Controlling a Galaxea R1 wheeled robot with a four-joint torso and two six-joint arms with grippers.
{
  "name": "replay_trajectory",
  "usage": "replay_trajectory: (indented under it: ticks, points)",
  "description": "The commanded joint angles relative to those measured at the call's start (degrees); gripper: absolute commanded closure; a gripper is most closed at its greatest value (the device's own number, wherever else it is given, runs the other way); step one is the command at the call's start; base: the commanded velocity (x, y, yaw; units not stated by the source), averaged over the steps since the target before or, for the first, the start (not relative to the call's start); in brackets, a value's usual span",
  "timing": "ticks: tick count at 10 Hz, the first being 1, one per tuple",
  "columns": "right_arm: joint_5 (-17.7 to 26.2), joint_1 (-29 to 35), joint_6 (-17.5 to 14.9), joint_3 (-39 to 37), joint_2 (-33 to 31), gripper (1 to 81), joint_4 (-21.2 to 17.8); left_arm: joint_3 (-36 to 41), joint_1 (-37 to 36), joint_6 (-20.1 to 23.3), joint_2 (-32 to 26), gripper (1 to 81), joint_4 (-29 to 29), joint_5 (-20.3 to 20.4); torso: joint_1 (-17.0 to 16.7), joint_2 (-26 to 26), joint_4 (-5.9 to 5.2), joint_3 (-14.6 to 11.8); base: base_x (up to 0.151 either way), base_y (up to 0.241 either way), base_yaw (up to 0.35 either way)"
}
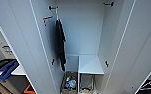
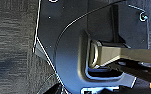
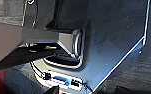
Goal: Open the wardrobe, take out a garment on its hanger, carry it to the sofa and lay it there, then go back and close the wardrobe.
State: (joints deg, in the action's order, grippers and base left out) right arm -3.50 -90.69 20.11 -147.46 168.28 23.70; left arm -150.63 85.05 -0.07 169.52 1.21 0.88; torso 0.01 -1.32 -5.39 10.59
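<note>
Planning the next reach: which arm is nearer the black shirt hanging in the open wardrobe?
Left, probably. The black shirt hangs on the wardrobe's left side. Both wrist views look onto carpet beside the robot's dark plate, so both arms seem lowered, well short of it.

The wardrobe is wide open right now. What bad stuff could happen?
Both doors of the wardrobe stand wide open, so the robot could bump the left door or the right door when it moves. The black garment hangs beside the left door and might get caught or knocked off its hook. The bin of clutter at the bottom could be nudged.
</note>
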Motion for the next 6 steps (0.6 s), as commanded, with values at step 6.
replay_trajectory:
  ticks: [6]
  points:
    - [2.71, 1.16, -0.16, 0.34, -0.29, 1.0, 0.56, 0.16, -1.86, 0.25, -0.41, 1.0, -0.5, -3.6, 0.02, 0.02, 0.0, 0.0, 0.095, 0.0, 0.0]
